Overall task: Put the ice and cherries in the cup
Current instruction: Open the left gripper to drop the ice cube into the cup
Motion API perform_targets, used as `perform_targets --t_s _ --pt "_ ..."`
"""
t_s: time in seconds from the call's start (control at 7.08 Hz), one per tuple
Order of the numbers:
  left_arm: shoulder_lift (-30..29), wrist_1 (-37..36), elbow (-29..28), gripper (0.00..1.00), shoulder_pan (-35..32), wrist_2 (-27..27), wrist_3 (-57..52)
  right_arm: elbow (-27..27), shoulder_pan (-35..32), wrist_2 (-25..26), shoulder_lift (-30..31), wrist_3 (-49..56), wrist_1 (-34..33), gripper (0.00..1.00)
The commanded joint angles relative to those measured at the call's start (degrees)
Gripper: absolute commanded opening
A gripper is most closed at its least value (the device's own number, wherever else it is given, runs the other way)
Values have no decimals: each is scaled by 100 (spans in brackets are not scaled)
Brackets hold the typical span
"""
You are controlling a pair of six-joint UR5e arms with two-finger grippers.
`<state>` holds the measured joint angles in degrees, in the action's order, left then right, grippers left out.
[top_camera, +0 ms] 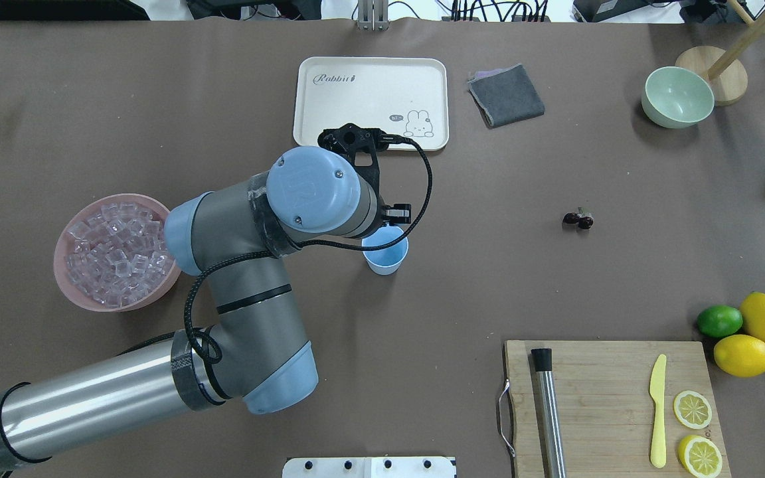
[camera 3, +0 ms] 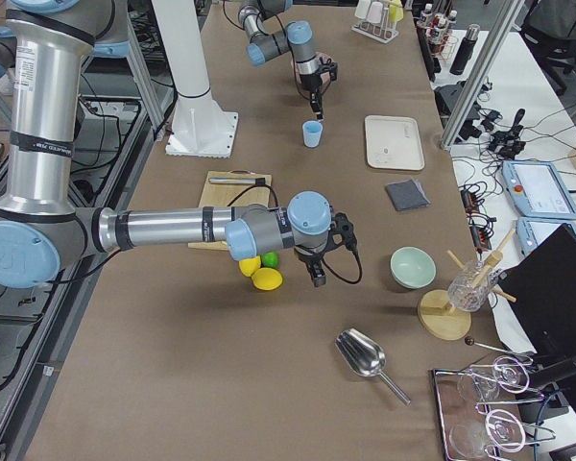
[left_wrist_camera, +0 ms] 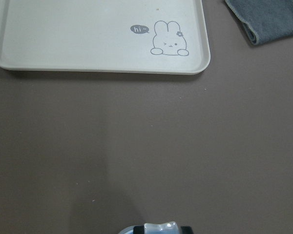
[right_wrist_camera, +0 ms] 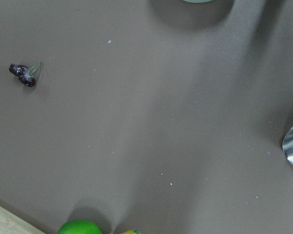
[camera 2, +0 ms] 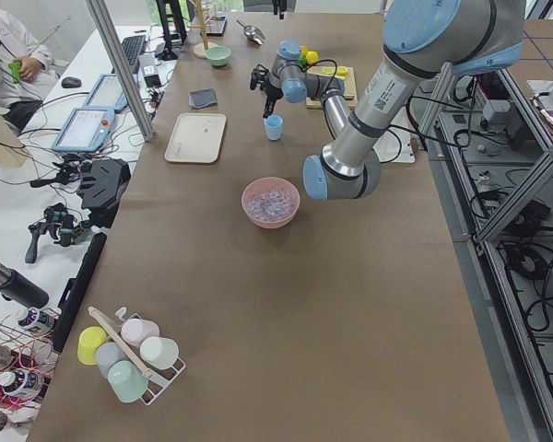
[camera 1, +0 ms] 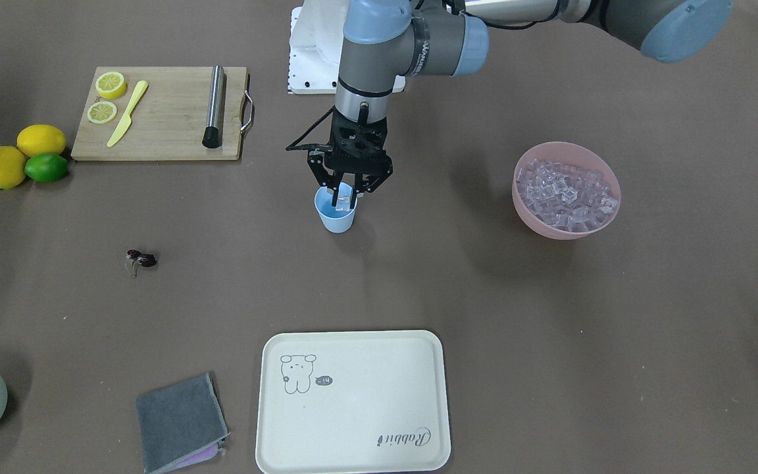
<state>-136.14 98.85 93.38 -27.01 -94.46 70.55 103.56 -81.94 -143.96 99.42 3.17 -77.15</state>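
Dropping step, I'd say: left gripper (camera 1: 350, 186) hangs just over the cup (camera 1: 336, 214), clamped on one ice cube (camera 1: 345, 193) at the rim. Next move: open squarely above the mouth so it lands inside. Cherries (camera 1: 141, 259) lie well aside of the cup, untouched; pink bowl (camera 1: 566, 227) of more cubes further out on the opposite side. Right gripper (camera 3: 317, 272): can't tell open or closed.

The cup (camera 1: 336, 216) stands mid-table — bowl (camera 1: 553, 230) of ice (camera 1: 566, 196) on the robot's left, cherries (camera 1: 141, 259) on its right, tray (camera 1: 359, 408) beyond.
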Motion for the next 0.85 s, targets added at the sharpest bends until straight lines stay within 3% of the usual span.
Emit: perform_targets --t_s 0.0,0.14,0.42,0.71 --pt "27 -6 66 32 117 15 28 -3 3 -10 8 0 -1 100" --pt "18 -15 75 38 169 24 46 -12 3 -10 16 0 -1 100" --pt "9 -6 57 97 300 390 46 -12 29 -18 25 -44 -1 100" --pt "-18 -24 205 97 302 613 -6 163 387 -97 -263 -1143 51 100"
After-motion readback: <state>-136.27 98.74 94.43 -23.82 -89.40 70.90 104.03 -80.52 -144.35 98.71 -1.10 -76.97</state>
